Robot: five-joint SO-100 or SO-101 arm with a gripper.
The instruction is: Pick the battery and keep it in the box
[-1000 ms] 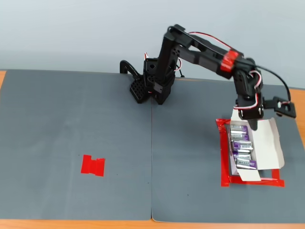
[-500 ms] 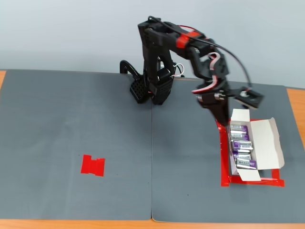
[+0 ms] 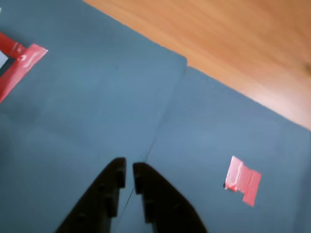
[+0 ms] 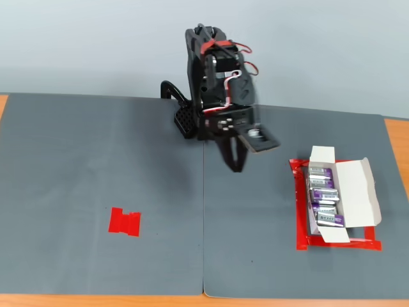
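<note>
The white box (image 4: 355, 187) lies open at the right of the grey mat in the fixed view, its lid flap folded out to the right. Several purple-and-silver batteries (image 4: 323, 185) lie in a row inside it. No battery shows outside the box. My gripper (image 4: 235, 164) hangs above the middle of the mat, left of the box, pointing down. In the wrist view my gripper (image 3: 129, 167) has its black fingers almost together with nothing between them. The box and batteries are out of the wrist view.
A red tape frame (image 4: 332, 244) surrounds the box; its corner shows in the wrist view (image 3: 22, 60). A flat red tape patch (image 4: 124, 222) lies on the left mat, also in the wrist view (image 3: 243, 180). A seam (image 4: 203, 224) joins two mats. Wooden tabletop (image 3: 233, 43) lies beyond.
</note>
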